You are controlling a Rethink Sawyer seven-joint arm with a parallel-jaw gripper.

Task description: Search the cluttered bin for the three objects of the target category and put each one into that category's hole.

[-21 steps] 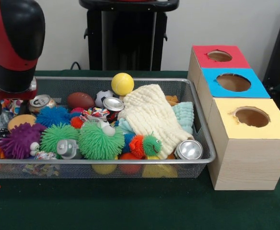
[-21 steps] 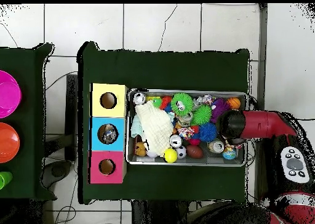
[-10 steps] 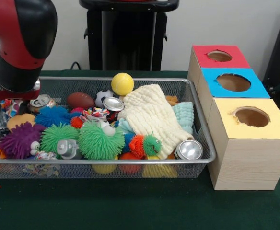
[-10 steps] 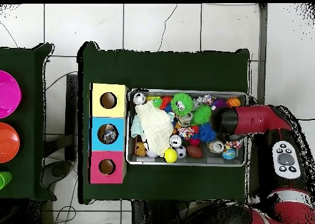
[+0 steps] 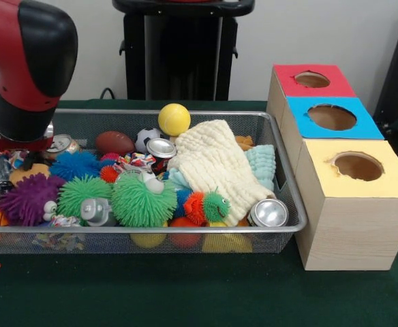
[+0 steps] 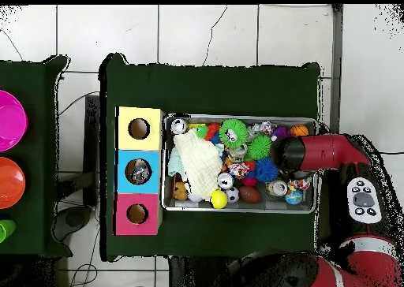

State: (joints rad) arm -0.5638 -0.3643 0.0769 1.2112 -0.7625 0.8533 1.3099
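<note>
Risk: red-black arm (image 5: pixel 23 68) over wire mesh bin's (image 5: pixel 151 229) crowded end may snag purple spiky ball (image 5: pixel 27 201); gripper hidden, state unclear.

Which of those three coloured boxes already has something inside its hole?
The blue box, the middle one. From overhead its hole shows something inside, while the yellow box and red box holes look empty.

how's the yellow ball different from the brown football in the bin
The yellow ball is round and bright yellow; the brown football is oval and dark brown. The yellow ball sits high against the bin's far rim, above the clutter, while the brown football lies lower, on its side, beside a soccer ball. Both are plain, smooth balls at the far side of the wire bin.
</note>
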